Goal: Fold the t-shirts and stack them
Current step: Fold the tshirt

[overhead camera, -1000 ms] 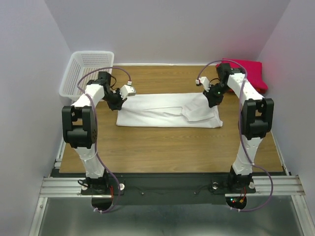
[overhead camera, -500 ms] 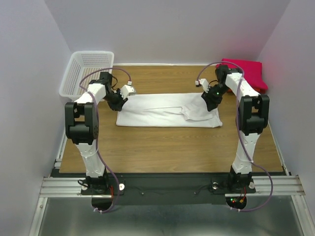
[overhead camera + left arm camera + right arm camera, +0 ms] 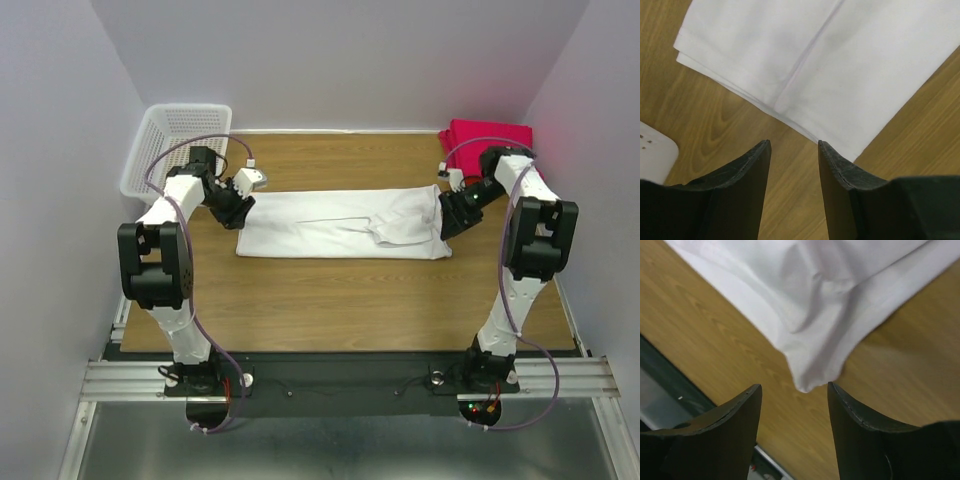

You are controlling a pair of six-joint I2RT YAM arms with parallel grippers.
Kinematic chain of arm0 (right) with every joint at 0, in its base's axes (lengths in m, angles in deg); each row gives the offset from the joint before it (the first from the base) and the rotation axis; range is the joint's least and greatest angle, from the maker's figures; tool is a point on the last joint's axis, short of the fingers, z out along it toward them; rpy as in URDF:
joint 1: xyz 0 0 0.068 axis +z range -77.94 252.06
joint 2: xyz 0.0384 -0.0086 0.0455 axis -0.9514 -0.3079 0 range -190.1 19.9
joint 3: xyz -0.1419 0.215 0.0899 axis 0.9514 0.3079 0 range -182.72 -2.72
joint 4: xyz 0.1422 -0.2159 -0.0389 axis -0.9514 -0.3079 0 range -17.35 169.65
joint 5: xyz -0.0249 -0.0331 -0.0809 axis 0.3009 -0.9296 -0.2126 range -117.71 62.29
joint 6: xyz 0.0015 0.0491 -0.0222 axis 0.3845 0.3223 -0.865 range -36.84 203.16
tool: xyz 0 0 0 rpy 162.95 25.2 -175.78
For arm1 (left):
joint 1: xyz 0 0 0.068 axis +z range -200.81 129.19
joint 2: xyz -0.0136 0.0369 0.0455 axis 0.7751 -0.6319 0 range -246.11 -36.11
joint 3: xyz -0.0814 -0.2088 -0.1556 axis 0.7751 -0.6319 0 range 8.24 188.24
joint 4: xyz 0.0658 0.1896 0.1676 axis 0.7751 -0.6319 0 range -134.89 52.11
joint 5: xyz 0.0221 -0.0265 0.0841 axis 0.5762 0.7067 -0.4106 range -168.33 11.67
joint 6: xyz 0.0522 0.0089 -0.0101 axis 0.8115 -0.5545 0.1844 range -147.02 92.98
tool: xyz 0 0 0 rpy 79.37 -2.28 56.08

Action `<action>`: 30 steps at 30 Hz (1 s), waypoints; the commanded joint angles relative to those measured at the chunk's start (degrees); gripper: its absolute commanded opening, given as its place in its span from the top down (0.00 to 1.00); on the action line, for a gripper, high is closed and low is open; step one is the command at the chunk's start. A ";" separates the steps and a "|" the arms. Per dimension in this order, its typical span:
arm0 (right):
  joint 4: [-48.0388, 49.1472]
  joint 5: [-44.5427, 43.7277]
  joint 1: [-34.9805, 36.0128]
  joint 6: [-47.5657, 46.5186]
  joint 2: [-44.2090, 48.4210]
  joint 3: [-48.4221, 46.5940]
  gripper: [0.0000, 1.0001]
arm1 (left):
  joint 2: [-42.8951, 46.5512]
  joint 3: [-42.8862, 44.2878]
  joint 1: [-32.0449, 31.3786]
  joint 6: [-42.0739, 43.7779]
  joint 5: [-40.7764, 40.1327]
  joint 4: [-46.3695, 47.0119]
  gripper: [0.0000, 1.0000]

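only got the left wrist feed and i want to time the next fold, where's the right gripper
observer: the right gripper is open at the right end of the white shirt. A corner of the cloth lies just beyond its fingertips, and it is gripping nothing.
operator: is the shirt lying flat
observer: mostly. It lies as a long strip across the table, rumpled near the right end.
operator: any other shirts around
observer: yes, red shirts sit at the far right corner, apart from the white one.
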 commanded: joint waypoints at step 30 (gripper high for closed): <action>12.78 -3.82 1.48 18.46 2.48 12.77 0.84 | 1.37 -8.53 0.10 -16.95 3.34 7.63 0.48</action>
